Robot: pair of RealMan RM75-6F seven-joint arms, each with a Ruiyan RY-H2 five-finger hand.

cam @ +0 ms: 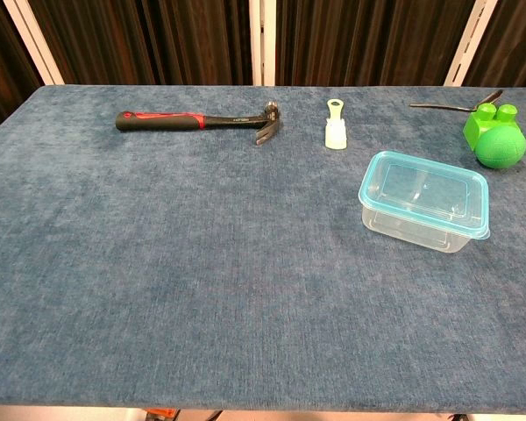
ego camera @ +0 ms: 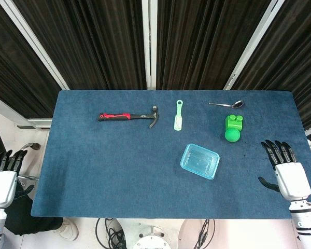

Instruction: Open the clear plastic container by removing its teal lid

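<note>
Counted on the blue cloth-covered table (ego camera: 119, 171): one clear plastic container (cam: 418, 226) with one teal lid (cam: 424, 191) on it, one red-and-black-handled claw hammer (ego camera: 129, 117), one pale green plastic brush (ego camera: 179, 115), one metal spoon (ego camera: 227, 105). Also one bright green toy block (ego camera: 234, 122) and one green ball (ego camera: 232, 136). Two robot hands: left (ego camera: 4, 179), right (ego camera: 286, 170).

A table (ego camera: 119, 171) covered in dark blue cloth fills the middle of the scene. Beyond its far edge hang black pleated curtains (ego camera: 93, 41) crossed by white frame bars (ego camera: 149, 44). Near the table's front edge, cables (ego camera: 111, 231) lie on the pale floor (ego camera: 88, 236).
</note>
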